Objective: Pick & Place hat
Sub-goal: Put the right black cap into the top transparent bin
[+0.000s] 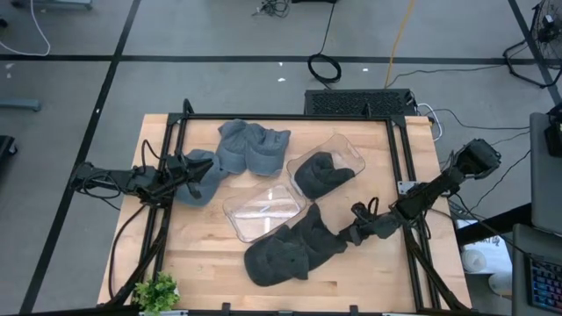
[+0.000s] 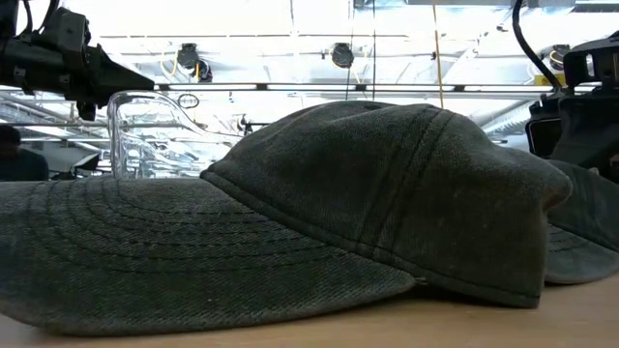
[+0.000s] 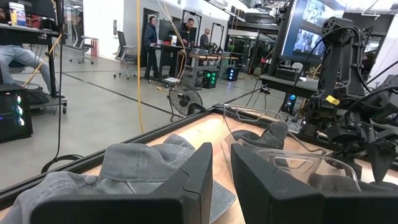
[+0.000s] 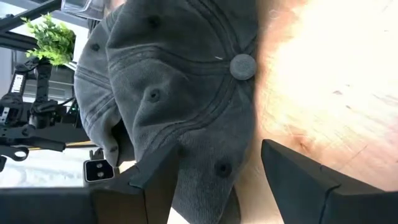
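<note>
Count: 6 hats — 3 light grey hats [image 1: 253, 145] [image 1: 200, 175], 3 dark hats, two [image 1: 294, 250] on the worktop [image 1: 202, 254], one [image 1: 322, 173] in a bin. 2 clear bins [image 1: 338, 151] [image 1: 263, 211]. 1 plant [image 1: 158, 291] at the worktop's corner.

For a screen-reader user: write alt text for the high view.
Overhead, the right gripper reaches a dark grey cap at the wooden table's front; the left gripper rests by lighter grey caps. Two clear bins sit mid-table, one holding a cap.
</note>
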You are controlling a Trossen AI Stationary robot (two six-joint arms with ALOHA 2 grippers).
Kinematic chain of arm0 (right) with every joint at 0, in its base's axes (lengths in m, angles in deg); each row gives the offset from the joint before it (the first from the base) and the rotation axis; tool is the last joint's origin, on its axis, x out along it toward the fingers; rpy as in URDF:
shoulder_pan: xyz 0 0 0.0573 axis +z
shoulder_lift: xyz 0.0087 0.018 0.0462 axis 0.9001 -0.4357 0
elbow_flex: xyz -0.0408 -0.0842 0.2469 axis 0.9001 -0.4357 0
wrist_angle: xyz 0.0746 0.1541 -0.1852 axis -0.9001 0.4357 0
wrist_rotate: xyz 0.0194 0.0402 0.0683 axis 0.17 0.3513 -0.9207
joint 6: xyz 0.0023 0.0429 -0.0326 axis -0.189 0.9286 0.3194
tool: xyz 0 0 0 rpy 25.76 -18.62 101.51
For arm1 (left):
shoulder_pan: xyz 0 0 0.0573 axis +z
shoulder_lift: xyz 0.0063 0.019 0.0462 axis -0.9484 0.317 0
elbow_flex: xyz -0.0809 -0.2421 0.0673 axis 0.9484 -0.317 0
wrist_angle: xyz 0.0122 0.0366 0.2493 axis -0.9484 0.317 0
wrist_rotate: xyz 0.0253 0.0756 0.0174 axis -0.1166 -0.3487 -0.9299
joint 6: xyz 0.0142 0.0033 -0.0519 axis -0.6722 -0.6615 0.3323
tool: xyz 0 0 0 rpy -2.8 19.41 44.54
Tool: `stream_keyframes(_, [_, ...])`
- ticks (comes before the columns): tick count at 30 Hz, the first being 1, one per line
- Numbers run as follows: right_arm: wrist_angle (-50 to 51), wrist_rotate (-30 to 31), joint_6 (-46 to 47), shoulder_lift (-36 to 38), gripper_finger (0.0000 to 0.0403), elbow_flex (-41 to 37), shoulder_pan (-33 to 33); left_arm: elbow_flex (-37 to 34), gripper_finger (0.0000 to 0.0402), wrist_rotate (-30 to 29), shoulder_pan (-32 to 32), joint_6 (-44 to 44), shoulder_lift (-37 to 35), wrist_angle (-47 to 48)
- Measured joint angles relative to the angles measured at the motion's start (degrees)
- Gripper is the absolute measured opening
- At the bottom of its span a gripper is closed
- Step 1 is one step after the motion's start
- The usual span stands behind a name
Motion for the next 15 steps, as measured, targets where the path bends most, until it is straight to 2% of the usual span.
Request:
stream_keyframes(5, [-3.8, 1.2, -3.4, -6.4, 0.0217, 0.0, -2.9, 0.0, 0.0067, 0.0, 0.0, 0.0, 0.0, 0.0])
stream_keyframes(7, [-11.0, -0.4, -6.3, -9.5, 0.0217, 0.0, -4.2, 0.0, 0.0067, 0.0, 0.0, 0.0, 0.0, 0.0])
stream_keyframes(12, [-31.4, -8.9, -14.4, -15.2, 0.0217, -0.3, -6.2, 0.0, 0.0067, 0.0, 0.0, 0.0, 0.0, 0.0])
stream_keyframes(15, [-41.2, -13.0, -17.1, -15.7, 0.0217, -0.2, -6.9, 0.0, 0.0067, -0.1, 0.0, 0.0, 0.0, -0.1])
